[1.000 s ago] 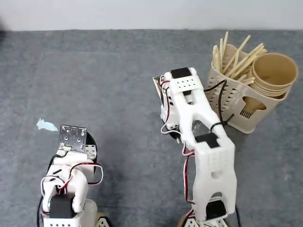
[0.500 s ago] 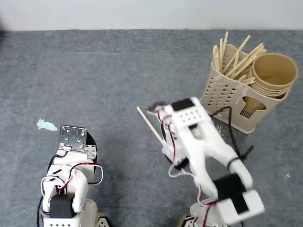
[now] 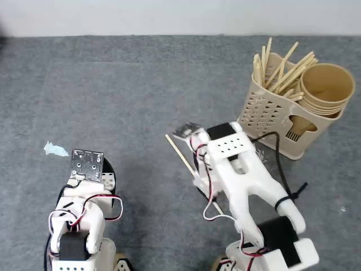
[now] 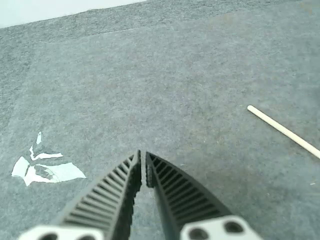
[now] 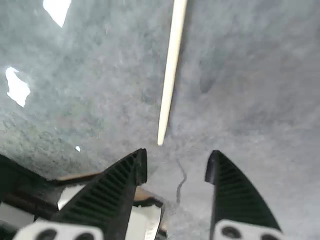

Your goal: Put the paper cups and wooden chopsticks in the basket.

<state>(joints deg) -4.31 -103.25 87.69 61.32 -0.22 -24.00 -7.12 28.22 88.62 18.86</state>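
One wooden chopstick [image 3: 180, 153] is left loose on the grey table [image 3: 130, 84], near the middle of the high view and aligned from 11 o'clock to 5 o'clock. Its 5 o'clock part is covered by the right arm. The basket [image 3: 265, 121] is set toward 2 o'clock from it and is already stocked with a stack of paper cups [image 3: 326, 84] and a sheaf of chopsticks [image 3: 282, 70].

The step in hand is judged to be the pick-up of this last stick. For a sound grasp, the jaws should be carried further along the stick so that it is straddled crosswise, nearer its middle than its tip, or it is likely to swing once lifted. Because the stick is thin and flat on the table, the fingers should be lowered right to the surface before being closed.

The right gripper [image 5: 176, 159] is held spread wide with nothing between its fingers. The near end of the stick [image 5: 171, 65] is seen just ahead of the gap, closer to one finger, and no contact can be made out. The left gripper [image 4: 143, 160] is pressed together on nothing, parked toward 7 o'clock of the table, well apart from the stick [image 4: 282, 129].
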